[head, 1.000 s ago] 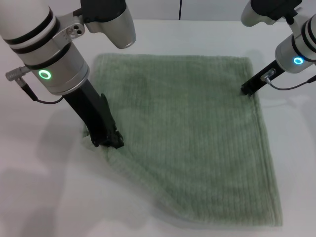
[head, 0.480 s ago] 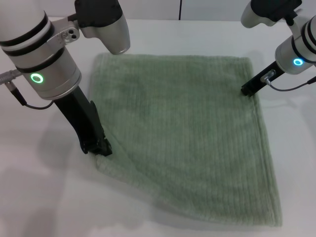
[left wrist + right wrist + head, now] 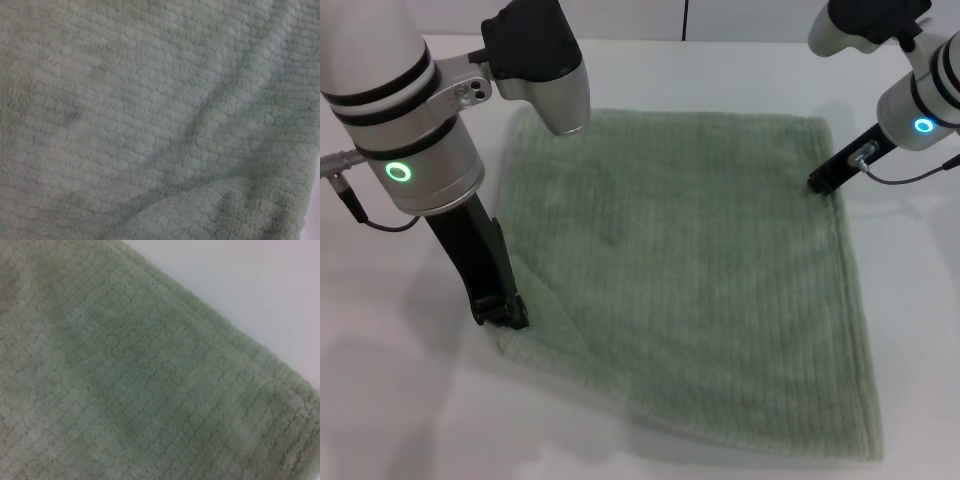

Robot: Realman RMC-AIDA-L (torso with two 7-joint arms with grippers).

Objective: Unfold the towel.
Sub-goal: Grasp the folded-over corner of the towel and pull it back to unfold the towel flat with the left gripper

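The towel (image 3: 700, 270), pale sage green with fine ribs, lies spread nearly flat on the white table (image 3: 920, 330). My left gripper (image 3: 503, 314) is shut on the towel's near-left corner, low at the table. A diagonal crease runs from that corner toward the near edge. My right gripper (image 3: 818, 184) is shut on the towel's right edge, a little below the far-right corner. The left wrist view is filled with towel (image 3: 125, 100) and a fold. The right wrist view shows the towel (image 3: 125, 390) and its hemmed edge against the table.
Bare white table surrounds the towel on the left, right and far side. A dark vertical seam (image 3: 685, 18) shows in the wall behind the table. My left arm's grey housing (image 3: 545, 70) hangs over the towel's far-left corner.
My left gripper has moved left and slightly nearer, dragging the near-left corner outward. The bunched fold there has flattened and the towel is wider. The right gripper has not moved.
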